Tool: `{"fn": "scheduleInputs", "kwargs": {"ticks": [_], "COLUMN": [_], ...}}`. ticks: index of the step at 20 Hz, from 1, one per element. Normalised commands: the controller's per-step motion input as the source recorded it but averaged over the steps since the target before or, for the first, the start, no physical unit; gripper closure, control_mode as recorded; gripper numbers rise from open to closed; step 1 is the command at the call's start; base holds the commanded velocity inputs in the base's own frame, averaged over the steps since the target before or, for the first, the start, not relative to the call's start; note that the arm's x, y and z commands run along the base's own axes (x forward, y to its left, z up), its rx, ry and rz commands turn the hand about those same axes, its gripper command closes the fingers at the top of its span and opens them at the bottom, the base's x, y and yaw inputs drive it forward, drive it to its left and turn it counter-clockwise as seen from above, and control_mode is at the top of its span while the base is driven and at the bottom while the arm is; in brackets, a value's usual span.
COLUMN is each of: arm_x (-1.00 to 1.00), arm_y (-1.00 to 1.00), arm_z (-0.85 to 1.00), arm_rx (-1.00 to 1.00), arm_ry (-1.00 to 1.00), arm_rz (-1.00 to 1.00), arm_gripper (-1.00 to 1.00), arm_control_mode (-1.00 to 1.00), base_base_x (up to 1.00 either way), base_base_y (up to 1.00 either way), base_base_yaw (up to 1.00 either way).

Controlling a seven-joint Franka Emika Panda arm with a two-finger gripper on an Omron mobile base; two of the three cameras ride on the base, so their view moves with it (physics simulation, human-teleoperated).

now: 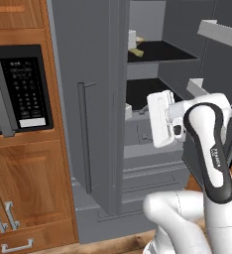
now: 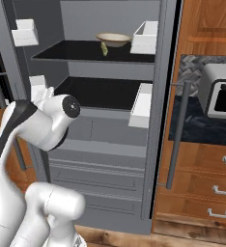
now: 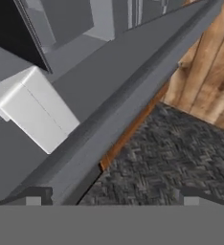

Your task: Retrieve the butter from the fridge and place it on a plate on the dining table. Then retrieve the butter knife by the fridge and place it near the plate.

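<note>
Fingers: my gripper stands wide, its two dark fingertips far apart at the bottom of the hand view, with nothing between them.
Past my fingers: the grey edge of the open fridge door runs slantwise, a white door bin to one side of it and a dark woven surface to the other, with wood panelling beyond.
Hand: it sits in front of the open fridge at the level of the lower black shelf (my white forearm hides the fingers in the right base view).
Butter: the butter lies on the upper black shelf, above my fingers and well apart from them, touching or just beside the shallow beige bowl; from the left base view the butter shows at the shelf's left end.
Bins: a white bin hangs right of the bowl and another lower on the same door.
Surroundings: a black-fronted microwave sits left of the fridge, and a white toaster oven right of it, both well away from my fingers.
</note>
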Motion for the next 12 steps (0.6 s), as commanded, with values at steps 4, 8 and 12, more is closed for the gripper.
{"fn": "scheduleInputs", "kwargs": {"ticks": [4,8,12], "arm_x": [0.25,0.38,0.40], "arm_y": [0.00,0.02,0.08], "arm_z": [0.00,0.00,0.00], "arm_rx": [0.00,0.00,0.00], "arm_ry": [0.00,0.00,0.00], "arm_rz": [0.09,0.11,0.11], "arm_gripper": [-1.00,-1.00,-1.00], "arm_control_mode": [-1.00,-1.00,-1.00], "base_base_x": [0.00,0.00,0.00], "base_base_y": [0.00,0.00,0.00], "base_base_yaw": [0.00,0.00,0.00]}}
